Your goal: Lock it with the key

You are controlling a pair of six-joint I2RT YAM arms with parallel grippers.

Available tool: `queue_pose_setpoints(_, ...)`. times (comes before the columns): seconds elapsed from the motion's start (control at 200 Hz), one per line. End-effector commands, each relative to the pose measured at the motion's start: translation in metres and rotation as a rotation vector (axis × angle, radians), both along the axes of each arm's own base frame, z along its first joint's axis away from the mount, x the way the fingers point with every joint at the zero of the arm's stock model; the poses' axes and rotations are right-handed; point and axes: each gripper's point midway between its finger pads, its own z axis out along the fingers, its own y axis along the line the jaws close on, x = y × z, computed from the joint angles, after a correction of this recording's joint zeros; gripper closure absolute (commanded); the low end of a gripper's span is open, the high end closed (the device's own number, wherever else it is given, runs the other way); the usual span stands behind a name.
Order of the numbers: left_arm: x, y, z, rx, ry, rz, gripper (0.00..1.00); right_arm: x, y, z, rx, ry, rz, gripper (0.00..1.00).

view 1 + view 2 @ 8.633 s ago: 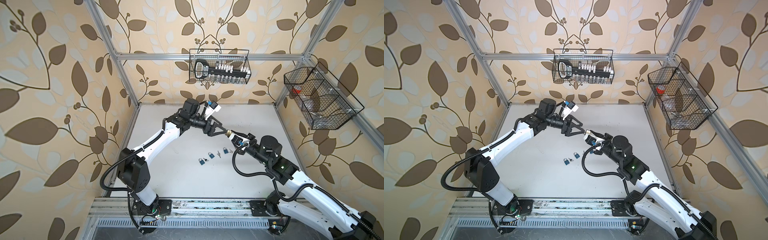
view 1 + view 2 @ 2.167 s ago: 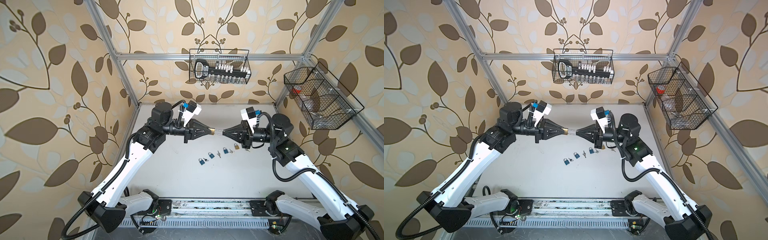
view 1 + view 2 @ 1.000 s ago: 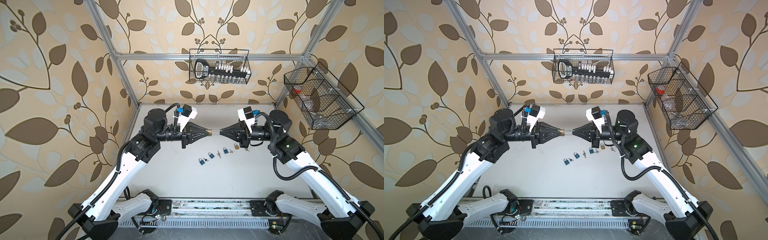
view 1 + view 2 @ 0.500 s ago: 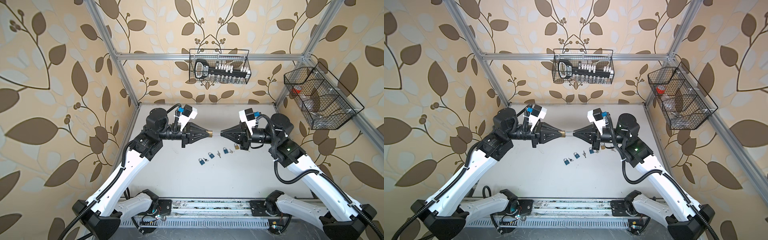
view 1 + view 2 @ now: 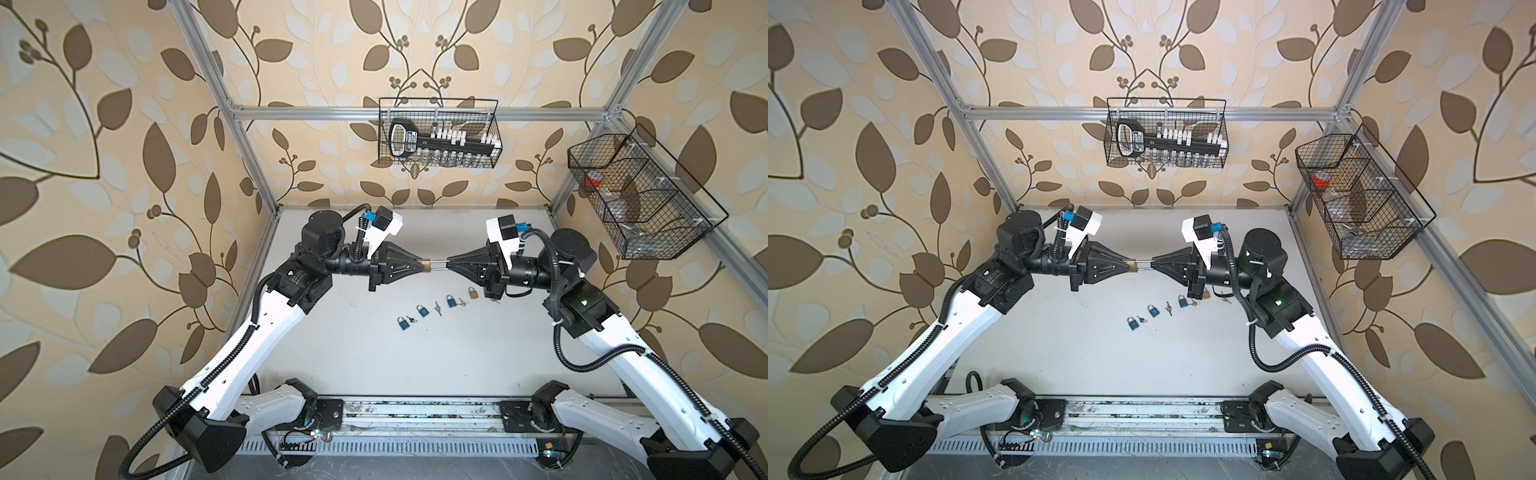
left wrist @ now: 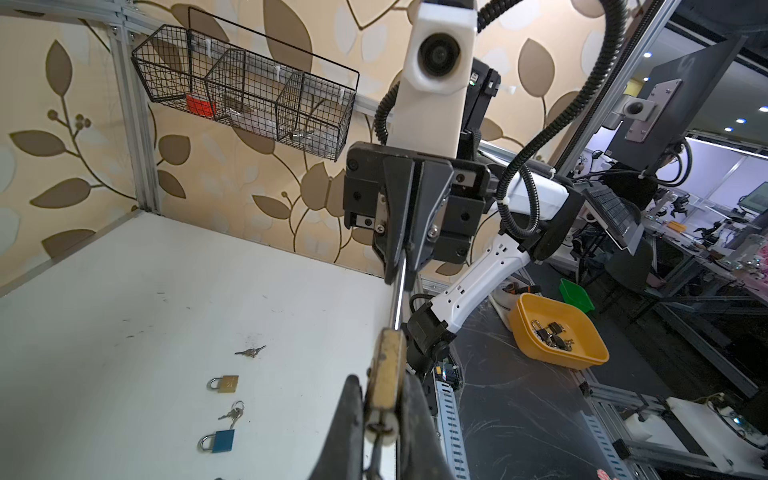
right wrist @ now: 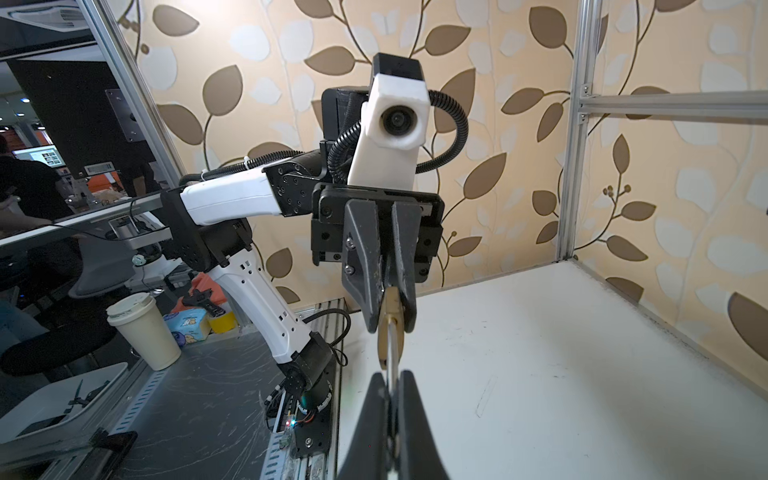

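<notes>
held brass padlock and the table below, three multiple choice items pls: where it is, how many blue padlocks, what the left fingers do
1. Where is the held brass padlock? A flat on the white table; B held in mid-air above it; C out of every view.
2. How many small blue padlocks lie on that table? A one; B three; C six.
3. The left gripper is: A wide open; B shut on nothing; C shut on the brass padlock.
Key: B, the right gripper holds its silver shackle; B, three lie in a row; C, the fingers pinch its body.
</notes>
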Motion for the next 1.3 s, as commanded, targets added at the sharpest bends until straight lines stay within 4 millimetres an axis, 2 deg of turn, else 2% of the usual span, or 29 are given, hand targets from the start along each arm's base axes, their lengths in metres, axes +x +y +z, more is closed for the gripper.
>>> queue_pose_setpoints(0.0,0.014,-0.007,0.002,0.012,-0.057,0.087,1.00,-0.021,0.012,-0.007,0.002,0.060,0.151,1.00)
queue_pose_setpoints(0.175,0.016,-0.005,0.007,0.021,-0.090,0.110,1.00,-0.013,0.013,-0.016,0.002,0.176,0.117,1.00)
queue_pose_setpoints(0.35,0.011,-0.014,0.004,0.021,-0.062,0.044,1.00,-0.004,0.017,-0.019,0.014,0.206,0.093,1.00)
queue_pose_setpoints(0.47,0.002,-0.036,-0.005,0.032,-0.038,-0.026,1.00,-0.008,0.039,-0.026,-0.045,0.156,0.099,1.00)
queue_pose_setpoints(0.565,0.003,-0.042,-0.006,0.003,-0.013,-0.047,1.00,-0.012,0.050,-0.033,-0.071,0.139,0.118,1.00)
queue_pose_setpoints(0.66,0.007,-0.038,-0.002,-0.003,-0.027,0.006,1.00,-0.008,0.043,-0.033,-0.074,0.109,0.073,1.00)
queue_pose_setpoints(0.77,0.012,-0.027,0.004,-0.015,-0.021,0.036,1.00,-0.003,0.021,-0.027,-0.065,0.059,0.007,1.00)
queue_pose_setpoints(0.89,0.009,-0.027,0.007,-0.006,-0.003,0.013,1.00,-0.001,0.003,-0.022,-0.059,0.004,-0.044,1.00)
queue_pose_setpoints(1.055,0.001,-0.028,0.005,-0.002,0.009,-0.043,1.00,-0.005,0.002,-0.012,-0.049,-0.054,-0.033,1.00)
queue_pose_setpoints(1.16,0.003,-0.024,0.003,0.008,-0.014,0.003,1.00,-0.001,0.002,-0.012,-0.075,-0.076,-0.049,1.00)
queue_pose_setpoints(1.295,0.012,-0.016,-0.005,0.061,-0.040,0.105,0.69,0.011,-0.002,-0.022,-0.142,-0.072,-0.113,1.00)
